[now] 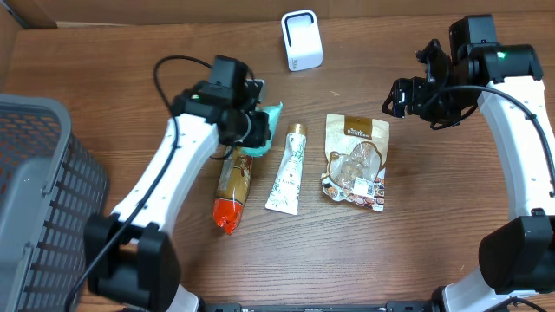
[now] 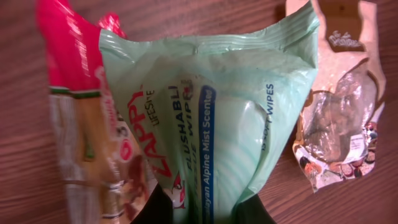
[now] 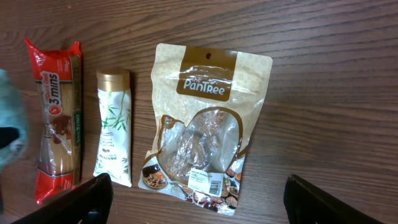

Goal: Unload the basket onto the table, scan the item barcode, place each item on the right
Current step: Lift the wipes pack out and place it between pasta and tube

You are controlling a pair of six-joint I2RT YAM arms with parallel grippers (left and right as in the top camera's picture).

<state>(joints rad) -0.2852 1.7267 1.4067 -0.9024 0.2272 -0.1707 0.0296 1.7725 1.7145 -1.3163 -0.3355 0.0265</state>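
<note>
My left gripper (image 1: 258,130) (image 2: 202,210) is shut on a mint-green pack of flushable wipes (image 1: 272,113) (image 2: 211,112) and holds it above the table. The pack fills the left wrist view, printed side facing the camera. No barcode shows on it. A white scanner (image 1: 301,40) stands at the back of the table, apart from the pack. My right gripper (image 1: 408,95) (image 3: 202,202) hangs open over the right side, with nothing between its fingers (image 3: 81,202).
On the table lie a red spaghetti packet (image 1: 232,186) (image 3: 57,118), a white tube with a gold cap (image 1: 288,169) (image 3: 114,127) and a brown PanTree pouch (image 1: 356,161) (image 3: 202,118). A grey basket (image 1: 39,199) stands at the left edge.
</note>
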